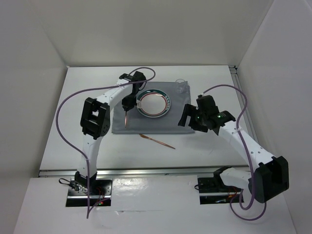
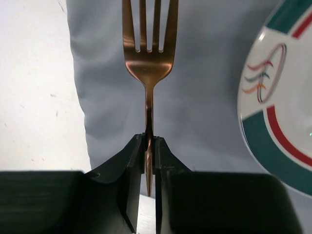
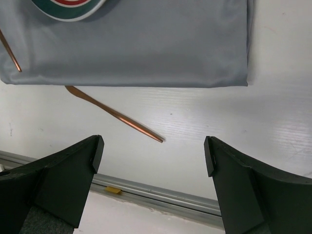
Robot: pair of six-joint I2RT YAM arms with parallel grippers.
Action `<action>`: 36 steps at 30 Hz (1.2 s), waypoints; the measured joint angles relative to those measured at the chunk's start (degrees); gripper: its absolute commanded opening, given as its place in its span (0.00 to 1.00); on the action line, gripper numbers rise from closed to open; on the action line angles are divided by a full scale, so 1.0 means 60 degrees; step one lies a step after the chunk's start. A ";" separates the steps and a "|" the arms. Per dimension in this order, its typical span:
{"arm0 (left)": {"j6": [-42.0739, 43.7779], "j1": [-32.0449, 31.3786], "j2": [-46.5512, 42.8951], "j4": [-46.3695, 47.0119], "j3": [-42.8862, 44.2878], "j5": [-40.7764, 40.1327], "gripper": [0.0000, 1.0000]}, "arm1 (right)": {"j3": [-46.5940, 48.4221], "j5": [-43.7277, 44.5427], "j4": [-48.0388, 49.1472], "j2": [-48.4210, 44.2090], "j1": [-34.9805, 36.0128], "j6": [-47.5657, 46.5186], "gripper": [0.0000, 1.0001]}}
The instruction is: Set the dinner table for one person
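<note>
Dinner table point(image 1: 204, 153), white and metal-railed, spread out ahead of both arm bases with a grey cloth point(image 1: 161, 126) laid across its middle as I ran the place setting from afar. My left gripper point(image 2: 148, 142) had its fingers clamped on the thin handle of a copper fork point(image 2: 148, 63), tines pointing away over the cloth just left of the plate point(image 1: 154, 103). I could not tell whether the fork touched the fabric. My right gripper point(image 3: 153, 151) hung with its fingers wide apart and nothing between them, over bare table by the cloth's near right corner. A copper knife point(image 3: 114, 114) lay askew on the table just off the cloth's near edge. The hazards, as I judged them: the fork was pinched on a narrow, slick stem, so it could swivel or slide in the grip. Let go too high, it could bounce against the plate's rim or land crooked. Pressed down and dragged, it could pull the cloth and shift everything on it. The knife, flat and thin on a hard surface, looked likely to skid away from closing fingers. As for vessels, the plate held no food or cutlery. A clear glass point(image 1: 182, 87) stood at the cloth's far right corner, apparently empty, though too small for me to be sure.
</note>
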 measured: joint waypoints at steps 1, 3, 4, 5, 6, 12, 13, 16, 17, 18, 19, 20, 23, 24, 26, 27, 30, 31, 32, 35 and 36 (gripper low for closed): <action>0.0073 0.0091 0.0087 0.0033 0.0084 0.0033 0.00 | -0.0018 -0.0007 -0.0007 0.0084 0.0000 0.0000 0.97; 0.0255 0.0189 0.0291 0.0109 0.0277 0.0098 0.00 | -0.0051 -0.0015 0.0011 0.0266 0.0000 0.0000 0.97; 0.0302 0.0197 0.0401 0.0149 0.0375 0.0131 0.00 | -0.0055 -0.0029 0.0011 0.0342 0.0000 0.0000 0.97; 0.0331 0.0186 0.0492 0.0208 0.0452 0.0178 0.00 | -0.0062 -0.0033 0.0022 0.0401 0.0000 0.0000 0.97; 0.0342 0.0164 0.0601 0.0244 0.0525 0.0222 0.00 | -0.0069 -0.0036 0.0029 0.0448 0.0000 -0.0004 0.97; 0.0514 0.0160 0.1002 0.0372 0.0732 0.0470 0.00 | -0.0073 -0.0073 0.0073 0.0517 0.0000 -0.0164 0.95; 0.0514 0.0189 0.1093 0.0361 0.0885 0.0499 0.00 | -0.0106 -0.0106 0.0102 0.0517 0.0000 -0.0222 0.95; 0.0510 0.0364 0.1402 0.0372 0.1395 0.0663 0.07 | -0.0306 -0.0372 0.0335 0.0521 0.0066 -0.0586 0.95; 0.0510 0.0433 0.1468 0.0382 0.1512 0.0721 0.16 | -0.0379 -0.0474 0.0437 0.0528 0.0109 -0.0765 0.95; 0.0510 0.0506 0.1515 0.0375 0.1599 0.0790 0.27 | -0.0441 -0.0495 0.0565 0.0550 0.0211 -0.0951 0.95; 0.0517 0.0565 0.1534 0.0382 0.1639 0.0871 0.39 | -0.0481 -0.0477 0.0656 0.0586 0.0393 -0.1107 0.95; 0.0521 0.0597 0.1534 0.0379 0.1639 0.0933 0.44 | -0.0484 -0.0386 0.0729 0.0648 0.0652 -0.1279 0.95; 0.0525 0.0721 0.1526 0.0364 0.1617 0.1031 0.68 | -0.0484 -0.0047 0.1257 0.0907 0.1803 -0.1909 0.94; 0.0572 0.0732 0.1512 0.0364 0.1588 0.1042 0.75 | -0.0484 0.0138 0.1472 0.0998 0.2226 -0.2106 0.92; 0.0543 0.0729 0.1428 0.0346 0.1483 0.1089 0.81 | -0.0401 0.0433 0.1738 0.1246 0.2838 -0.2368 0.92; 0.0539 0.0718 0.1355 0.0321 0.1439 0.1104 0.86 | -0.0229 0.0510 0.1730 0.1468 0.3016 -0.2452 0.87; 0.0532 0.0645 0.0929 0.0153 0.1355 0.1137 0.89 | 0.0539 0.0652 0.1796 0.2506 0.3064 -0.2710 0.83; 0.0525 0.0623 0.0750 0.0113 0.1355 0.1140 0.89 | 0.0710 0.0652 0.1905 0.2827 0.3064 -0.2805 0.80; 0.0525 0.0579 0.0488 0.0058 0.1355 0.1137 0.89 | 0.0823 0.0656 0.2011 0.3122 0.3071 -0.2925 0.79; 0.0499 0.0397 -0.0514 0.0015 0.1191 0.1078 0.89 | 0.0841 0.0517 0.2226 0.3690 0.3184 -0.3235 0.72; 0.0474 0.0299 -0.0987 -0.0004 0.1002 0.1060 0.89 | 0.0841 0.0423 0.2248 0.3843 0.3249 -0.3344 0.71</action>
